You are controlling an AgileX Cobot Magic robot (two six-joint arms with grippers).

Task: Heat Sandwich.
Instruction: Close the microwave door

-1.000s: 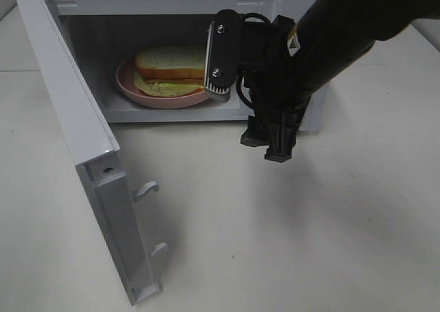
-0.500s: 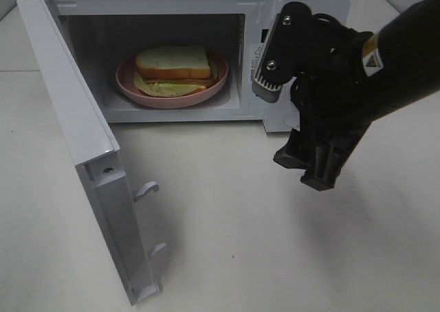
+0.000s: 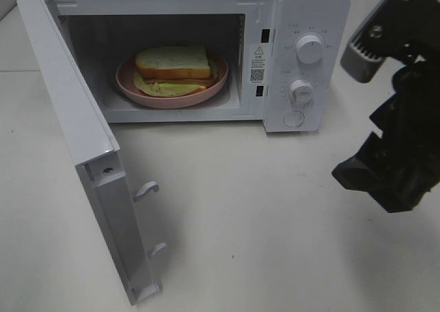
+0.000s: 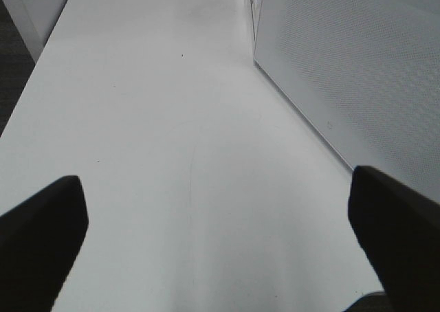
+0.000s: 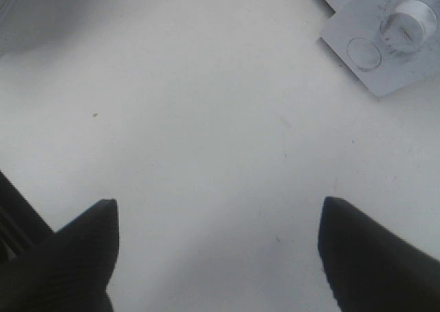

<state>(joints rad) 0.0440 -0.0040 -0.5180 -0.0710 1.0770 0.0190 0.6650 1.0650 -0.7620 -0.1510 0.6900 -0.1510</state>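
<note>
The sandwich (image 3: pixel 173 64), pale bread with green filling, lies on a pink plate (image 3: pixel 130 85) inside the white microwave (image 3: pixel 306 9), whose door (image 3: pixel 69 130) hangs wide open to the left. My right gripper (image 3: pixel 385 181) hovers over the table to the right of the microwave, open with nothing between its fingers (image 5: pixel 75 250). The right wrist view shows the microwave's control panel (image 5: pixel 381 44) beyond bare table. My left gripper (image 4: pixel 220 243) is open and empty over bare table beside the microwave's perforated side wall (image 4: pixel 357 71); it does not show in the exterior view.
The open door's latch hooks (image 3: pixel 146 188) stick out toward the table's middle. Two round knobs (image 3: pixel 309 49) and a button sit on the microwave's front panel. A white table (image 3: pixel 261 243) spreads in front of the microwave.
My right arm has swung away from the microwave's opening to the right, uncovering the control panel. The sandwich and plate stay inside.
</note>
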